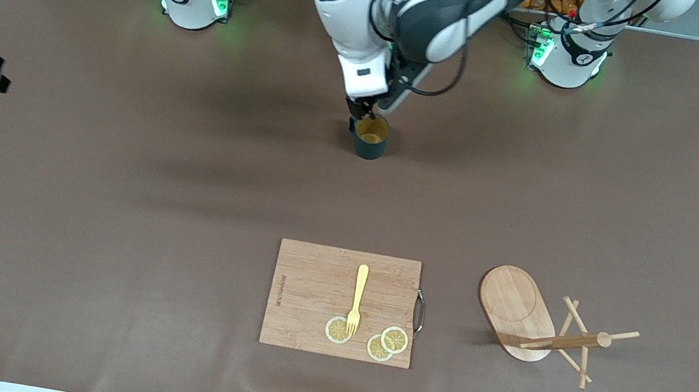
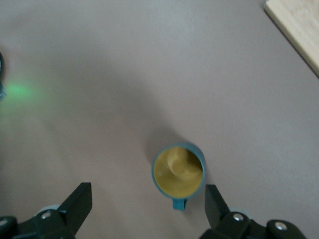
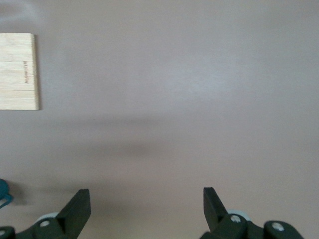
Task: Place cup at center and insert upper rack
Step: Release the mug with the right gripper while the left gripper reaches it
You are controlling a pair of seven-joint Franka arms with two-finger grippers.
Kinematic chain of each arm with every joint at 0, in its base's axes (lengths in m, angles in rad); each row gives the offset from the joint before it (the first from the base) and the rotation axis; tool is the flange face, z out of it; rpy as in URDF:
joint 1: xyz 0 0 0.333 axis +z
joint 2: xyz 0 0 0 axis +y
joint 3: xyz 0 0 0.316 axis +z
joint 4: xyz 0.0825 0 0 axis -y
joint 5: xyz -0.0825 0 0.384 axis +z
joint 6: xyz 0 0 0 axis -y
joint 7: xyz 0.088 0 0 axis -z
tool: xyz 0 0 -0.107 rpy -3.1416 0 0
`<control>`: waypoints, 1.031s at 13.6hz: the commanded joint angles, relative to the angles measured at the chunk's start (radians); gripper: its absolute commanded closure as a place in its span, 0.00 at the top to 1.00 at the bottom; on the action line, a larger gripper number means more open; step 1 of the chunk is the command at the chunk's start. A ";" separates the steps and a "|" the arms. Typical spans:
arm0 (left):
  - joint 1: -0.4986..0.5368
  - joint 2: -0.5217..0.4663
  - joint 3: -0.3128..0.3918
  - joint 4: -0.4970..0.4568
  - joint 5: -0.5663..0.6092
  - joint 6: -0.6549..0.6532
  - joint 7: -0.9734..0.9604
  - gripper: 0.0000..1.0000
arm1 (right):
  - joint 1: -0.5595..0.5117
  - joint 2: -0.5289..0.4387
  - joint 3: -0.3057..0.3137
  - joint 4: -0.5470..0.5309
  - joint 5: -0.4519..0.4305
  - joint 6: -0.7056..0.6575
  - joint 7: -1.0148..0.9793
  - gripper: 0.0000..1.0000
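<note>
The dark teal cup [image 1: 371, 137] stands upright on the brown table covering [image 1: 179, 196], below my left gripper and nearer the robots' bases. Its tan inside and handle show in the left wrist view [image 2: 178, 172]. My left gripper [image 1: 363, 115] hangs well above the cup, open and holding nothing [image 2: 147, 209]. The wooden rack [image 1: 515, 309] lies tipped on its side, with its post and pegs [image 1: 570, 341] pointing away from the left arm's end. My right gripper [image 3: 147, 209] is open and empty, high over bare table.
A wooden cutting board [image 1: 312, 289] lies nearer the front camera than the cup, beside the rack. It carries a yellow fork [image 1: 358, 297] and lemon slices [image 1: 386, 343]. Its corner shows in the right wrist view [image 3: 17, 69].
</note>
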 commanded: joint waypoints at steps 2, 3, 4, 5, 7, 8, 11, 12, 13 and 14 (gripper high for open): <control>-0.085 0.063 0.006 0.034 0.086 0.055 -0.094 1.00 | -0.062 -0.030 0.027 -0.025 -0.034 -0.009 -0.116 1.00; -0.102 0.088 0.006 0.034 0.110 0.069 -0.104 1.00 | -0.065 -0.031 0.027 -0.035 -0.032 -0.009 -0.114 1.00; -0.118 0.114 0.006 0.034 0.124 0.093 -0.128 1.00 | -0.063 -0.035 0.027 -0.042 -0.034 -0.015 -0.113 1.00; -0.134 0.145 0.006 0.032 0.147 0.124 -0.166 1.00 | -0.063 -0.036 0.025 -0.048 -0.034 -0.032 -0.110 1.00; -0.154 0.201 0.004 0.032 0.196 0.138 -0.246 1.00 | -0.063 -0.036 0.025 -0.049 -0.035 -0.067 -0.079 1.00; -0.160 0.220 0.004 0.031 0.205 0.143 -0.268 1.00 | -0.063 -0.036 0.025 -0.052 -0.035 -0.084 -0.061 1.00; -0.171 0.249 0.006 0.029 0.216 0.173 -0.315 0.98 | -0.063 -0.038 0.025 -0.054 -0.035 -0.127 -0.054 1.00; -0.172 0.260 0.006 0.029 0.216 0.189 -0.344 0.98 | -0.062 -0.036 0.025 -0.052 -0.035 -0.132 -0.053 1.00; -0.178 0.263 0.006 0.028 0.219 0.193 -0.355 0.96 | -0.062 -0.033 0.025 -0.052 -0.035 -0.132 -0.053 1.00; -0.189 0.266 0.006 0.028 0.227 0.193 -0.360 0.94 | -0.062 -0.032 0.025 -0.052 -0.035 -0.133 -0.054 1.00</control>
